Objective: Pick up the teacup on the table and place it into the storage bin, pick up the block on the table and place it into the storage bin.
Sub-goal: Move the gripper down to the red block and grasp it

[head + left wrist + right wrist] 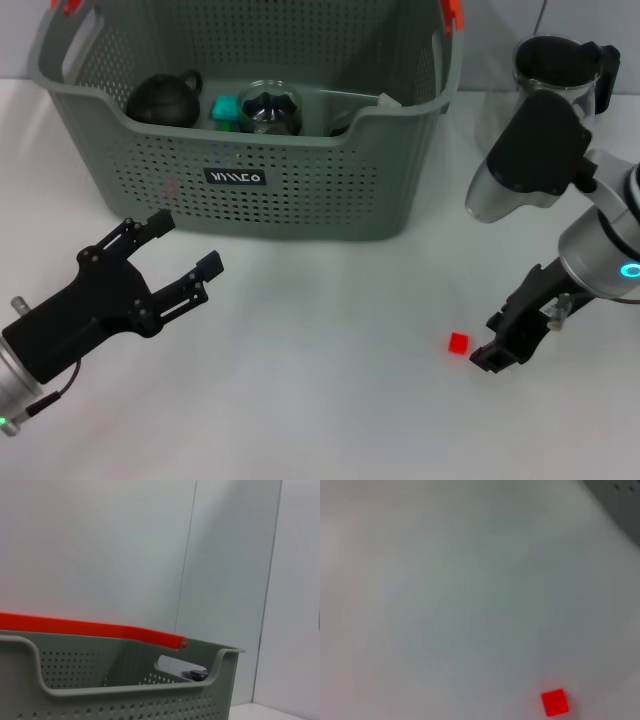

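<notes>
At lower right of the head view, the small red cube block [458,344] lies on the white table [330,380], just beside the right gripper [495,352], whose finger state cannot be told. The large grey-green perforated plastic storage bin [300,190] sits upper centre. The left gripper [185,250], lower left, has its fingers apart and empty.

We see the storage bin [250,190] cut off by the head view's top edge, its far rim out of sight. The things inside it show only partly above the near wall. The right gripper [497,350] points nearly straight down, and we cannot tell how its fingers stand. The left arm runs off the frame's lower left corner.
</notes>
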Robot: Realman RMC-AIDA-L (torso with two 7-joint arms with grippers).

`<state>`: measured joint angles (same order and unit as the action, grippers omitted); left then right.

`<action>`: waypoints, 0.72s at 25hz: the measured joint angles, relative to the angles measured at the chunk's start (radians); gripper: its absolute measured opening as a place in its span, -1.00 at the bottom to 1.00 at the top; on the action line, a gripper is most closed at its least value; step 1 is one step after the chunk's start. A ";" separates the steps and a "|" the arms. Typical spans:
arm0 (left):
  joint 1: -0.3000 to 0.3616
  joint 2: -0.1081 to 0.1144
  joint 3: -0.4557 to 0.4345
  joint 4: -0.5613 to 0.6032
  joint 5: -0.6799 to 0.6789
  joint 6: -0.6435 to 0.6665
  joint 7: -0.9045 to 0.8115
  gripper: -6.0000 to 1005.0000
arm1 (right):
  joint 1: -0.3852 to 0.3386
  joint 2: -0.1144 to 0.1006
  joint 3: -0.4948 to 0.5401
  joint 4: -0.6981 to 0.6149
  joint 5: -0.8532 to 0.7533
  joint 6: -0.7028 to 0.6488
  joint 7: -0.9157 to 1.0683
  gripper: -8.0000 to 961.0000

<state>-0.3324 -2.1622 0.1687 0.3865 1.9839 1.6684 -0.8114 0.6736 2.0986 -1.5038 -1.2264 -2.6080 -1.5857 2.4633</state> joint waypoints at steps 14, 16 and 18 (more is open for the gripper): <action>0.005 -0.002 -0.005 0.000 -0.001 -0.001 0.000 0.68 | 0.048 0.005 -0.059 0.142 -0.002 0.132 -0.049 0.04; 0.006 -0.002 -0.005 0.000 -0.001 -0.001 0.000 0.68 | 0.050 0.005 -0.063 0.148 -0.002 0.143 -0.050 0.04; 0.006 -0.002 -0.005 0.000 -0.001 -0.001 0.000 0.68 | 0.051 0.005 -0.072 0.153 0.003 0.154 -0.050 0.03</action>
<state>-0.3267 -2.1645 0.1641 0.3865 1.9833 1.6674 -0.8114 0.7247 2.1031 -1.5759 -1.0739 -2.6048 -1.4319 2.4132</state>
